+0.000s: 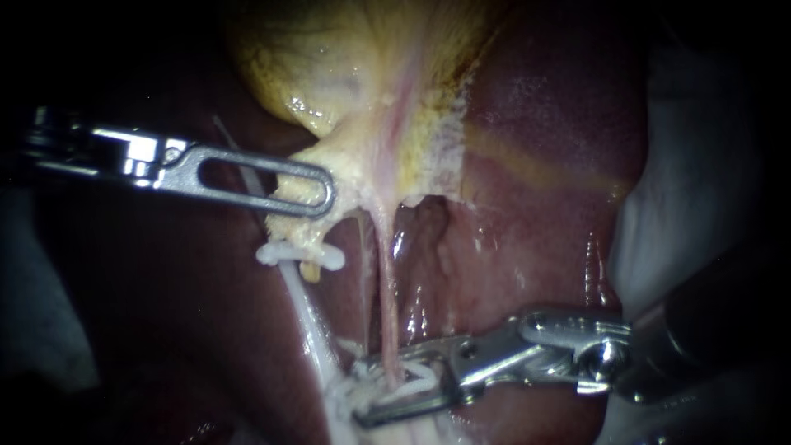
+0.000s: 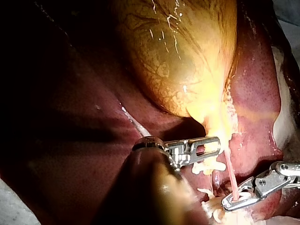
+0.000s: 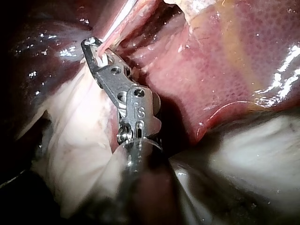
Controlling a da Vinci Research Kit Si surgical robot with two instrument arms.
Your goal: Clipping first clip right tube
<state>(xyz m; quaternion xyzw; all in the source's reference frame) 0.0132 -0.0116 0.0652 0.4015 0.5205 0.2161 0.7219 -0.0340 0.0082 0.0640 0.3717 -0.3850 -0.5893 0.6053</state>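
Pink and thread-thin, the right tube (image 1: 385,288) is drawn taut from the gallbladder (image 1: 329,66) neck down across the liver (image 1: 535,165). This appears to be because the neck is gripped and held away by the closed jaws of the left instrument (image 1: 325,194). Low on that tube the right instrument (image 1: 379,389) is set astride it. Its jaws are parted and a white clip (image 1: 412,381) seems to be carried between them, ready to be squeezed shut.

My left instrument (image 1: 323,194) and right instrument (image 1: 371,394) are polished silver steel, pinned at the hinges, on dark shafts.
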